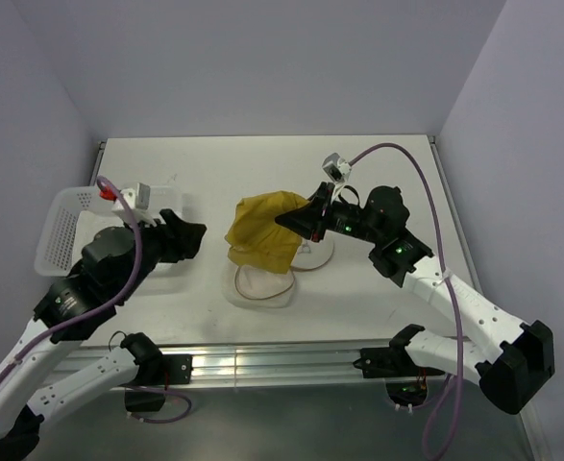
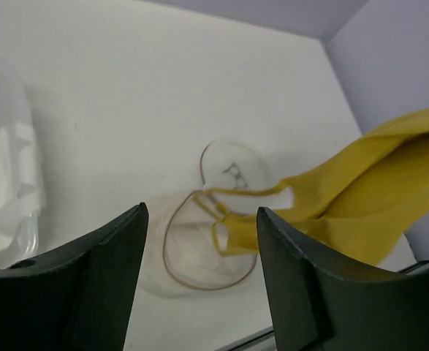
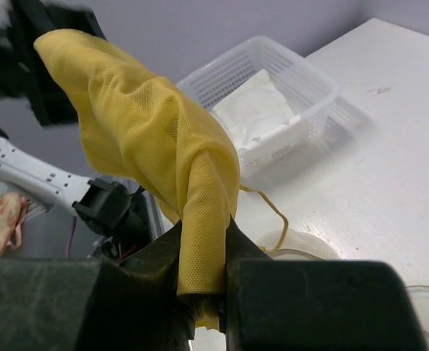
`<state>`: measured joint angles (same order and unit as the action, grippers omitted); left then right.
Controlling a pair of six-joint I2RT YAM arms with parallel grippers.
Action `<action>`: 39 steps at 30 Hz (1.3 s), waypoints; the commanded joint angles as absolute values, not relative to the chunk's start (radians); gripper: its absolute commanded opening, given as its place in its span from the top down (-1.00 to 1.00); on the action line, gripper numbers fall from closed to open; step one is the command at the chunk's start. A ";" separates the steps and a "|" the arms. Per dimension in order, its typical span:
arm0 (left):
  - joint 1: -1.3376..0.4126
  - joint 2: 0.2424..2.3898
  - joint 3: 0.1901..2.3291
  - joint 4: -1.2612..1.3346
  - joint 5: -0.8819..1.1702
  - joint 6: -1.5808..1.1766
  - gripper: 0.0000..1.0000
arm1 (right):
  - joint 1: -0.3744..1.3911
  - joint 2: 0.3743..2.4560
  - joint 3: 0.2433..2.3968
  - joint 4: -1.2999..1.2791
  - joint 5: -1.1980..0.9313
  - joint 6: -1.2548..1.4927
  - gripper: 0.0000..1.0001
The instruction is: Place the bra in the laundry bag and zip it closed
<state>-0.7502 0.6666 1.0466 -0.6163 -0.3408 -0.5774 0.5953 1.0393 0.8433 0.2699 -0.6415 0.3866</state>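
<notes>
So it's a plain white tabletop boxed in by pale lilac walls, right fingers clamped on the yellow bra dangling over the open laundry bag mid-tabletop toward the near edge, left fingers apart and empty beside the white basket at the left edge.

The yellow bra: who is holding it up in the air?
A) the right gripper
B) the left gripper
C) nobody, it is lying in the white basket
A: the right gripper is pinched shut on the bra, which hangs above the table, while the left gripper stands open with nothing in it.
</notes>
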 commanded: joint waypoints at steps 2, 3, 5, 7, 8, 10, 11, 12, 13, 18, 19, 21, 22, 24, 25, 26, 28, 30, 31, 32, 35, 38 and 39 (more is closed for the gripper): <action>-0.749 0.666 0.882 -0.655 -0.370 -0.784 -0.22 | 0.588 0.973 0.841 0.259 -0.523 0.359 1.00; -0.749 0.664 0.850 -0.638 -0.356 -0.819 -0.18 | 0.588 0.959 0.842 0.243 -0.506 0.351 1.00; -0.749 0.673 0.766 -0.576 -0.286 -0.848 -0.08 | 0.586 0.934 0.841 0.226 -0.445 0.348 1.00; -0.749 0.713 0.695 -0.529 -0.241 -0.877 -0.03 | 0.588 0.916 0.833 0.221 -0.408 0.350 1.00; -0.749 0.730 0.677 -0.482 -0.204 -0.884 0.02 | 0.588 0.896 0.827 0.216 -0.378 0.350 1.00; -0.749 0.779 0.634 -0.436 -0.186 -0.885 0.05 | 0.587 0.874 0.819 0.212 -0.342 0.351 1.00; -0.749 0.796 0.623 -0.414 -0.180 -0.885 0.08 | 0.588 0.850 0.810 0.204 -0.324 0.351 1.00; -0.749 0.827 0.612 -0.367 -0.167 -0.881 0.10 | 0.586 0.839 0.807 0.196 -0.292 0.351 1.00; -0.750 0.842 0.597 -0.345 -0.160 -0.881 0.10 | 0.586 0.830 0.802 0.192 -0.281 0.350 1.00; -0.750 0.963 0.560 -0.221 -0.123 -0.865 0.12 | 0.588 0.766 0.756 0.164 -0.207 0.348 1.00; -0.753 0.979 0.555 -0.212 -0.127 -0.862 0.12 | 0.588 0.759 0.752 0.163 -0.199 0.350 1.00; -0.756 1.024 0.545 -0.184 -0.127 -0.853 0.14 | 0.586 0.747 0.735 0.163 -0.192 0.353 1.00; -0.758 1.037 0.542 -0.180 -0.132 -0.851 0.15 | 0.587 0.744 0.732 0.163 -0.187 0.353 1.00; -0.759 1.071 0.540 -0.176 -0.147 -0.839 0.14 | 0.588 0.736 0.721 0.166 -0.183 0.354 1.00; -0.759 1.080 0.538 -0.169 -0.153 -0.835 0.14 | 0.586 0.735 0.718 0.170 -0.181 0.354 1.00; -0.759 1.089 0.537 -0.161 -0.150 -0.825 0.14 | 0.587 0.730 0.712 0.178 -0.178 0.357 1.00; -0.761 1.117 0.534 -0.143 -0.140 -0.818 0.14 | 0.586 0.729 0.707 0.183 -0.173 0.357 1.00; -0.761 1.147 0.535 -0.126 -0.137 -0.813 0.15 | 0.588 0.732 0.706 0.184 -0.173 0.359 1.00; -0.761 1.157 0.534 -0.121 -0.135 -0.811 0.16 | 0.586 0.732 0.703 0.186 -0.173 0.359 1.00; -0.761 1.164 0.535 -0.109 -0.133 -0.807 0.17 | 0.584 0.733 0.701 0.187 -0.172 0.359 1.00; -0.762 1.193 0.537 -0.103 -0.141 -0.793 0.24 | 0.586 0.733 0.700 0.190 -0.172 0.360 1.00; -0.765 1.216 0.548 -0.115 -0.161 -0.784 0.28 | 0.584 0.730 0.698 0.195 -0.170 0.368 1.00; -0.767 1.216 0.552 -0.124 -0.169 -0.782 0.29 | 0.586 0.729 0.696 0.198 -0.175 0.370 1.00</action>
